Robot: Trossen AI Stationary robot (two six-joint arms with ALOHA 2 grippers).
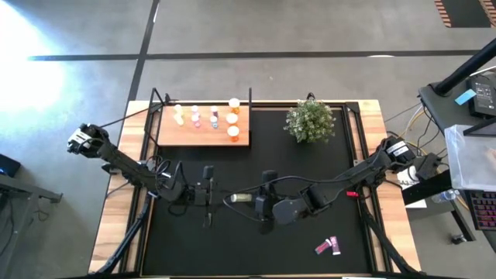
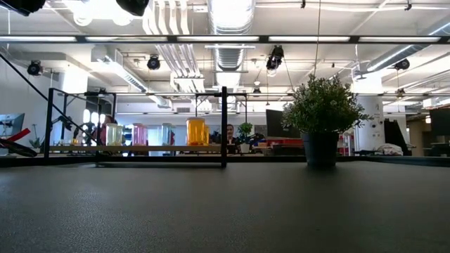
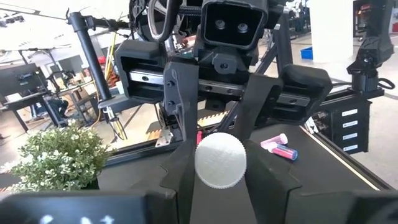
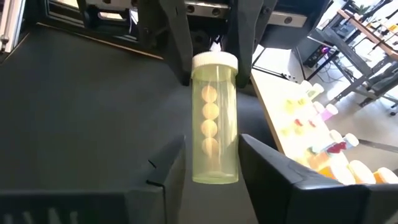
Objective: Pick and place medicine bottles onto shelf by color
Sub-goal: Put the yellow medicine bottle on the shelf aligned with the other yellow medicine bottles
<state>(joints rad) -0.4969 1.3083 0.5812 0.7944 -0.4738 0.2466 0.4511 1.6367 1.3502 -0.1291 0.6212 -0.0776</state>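
A yellowish medicine bottle [image 1: 240,198] with a white cap hangs level above the black mat, between my two grippers. My left gripper [image 1: 223,198] is shut on its cap end. My right gripper [image 4: 213,163] is open. Its fingers stand close on either side of the bottle's base end [image 4: 214,171]. The shelf [image 1: 203,136] lies at the far left and carries several bottles, among them an orange one [image 2: 196,131], a pink one [image 2: 139,133] and a yellowish one [image 2: 114,133]. Parts of my left gripper show at the top left edge of the low view. My left gripper pinches the bottle's white cap [image 3: 221,160] between its two fingers [image 4: 180,50]. The fingers come level from the table's left side, in line with the bottle. The bottle is lifted clear of the mat and lies level, its base end pointing at my right gripper.
A small green potted plant [image 1: 310,120] stands at the far edge, right of the shelf. Two pink bottles [image 1: 327,246] lie on the mat near the front right. A small red thing [image 1: 351,194] lies by the right arm. Thin black posts [image 2: 223,126] rise from the shelf's edges.
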